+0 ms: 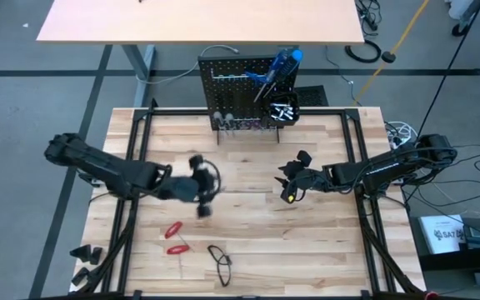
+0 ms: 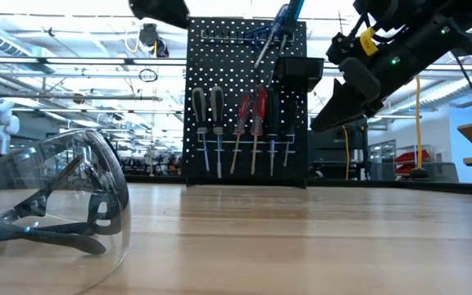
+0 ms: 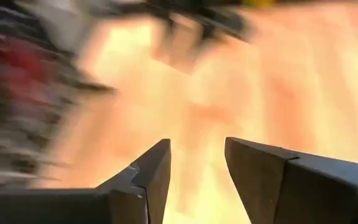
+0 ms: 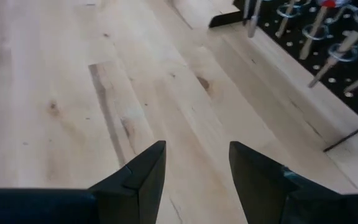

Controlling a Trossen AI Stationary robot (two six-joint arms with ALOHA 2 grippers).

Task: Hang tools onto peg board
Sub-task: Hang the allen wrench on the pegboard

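Observation:
The black peg board stands upright at the table's far edge, with several screwdrivers hanging on it, blue-handled tools at its top and a small black bin on its right side. Two red-handled hex keys lie on the table near the front left. My left gripper is open and empty above the table's middle. My right gripper is open and empty, right of centre, above bare wood.
Clear safety glasses lie near the table's front edge, large in the low view. Small black parts lie at the front left corner. Bare wood lies between the two grippers.

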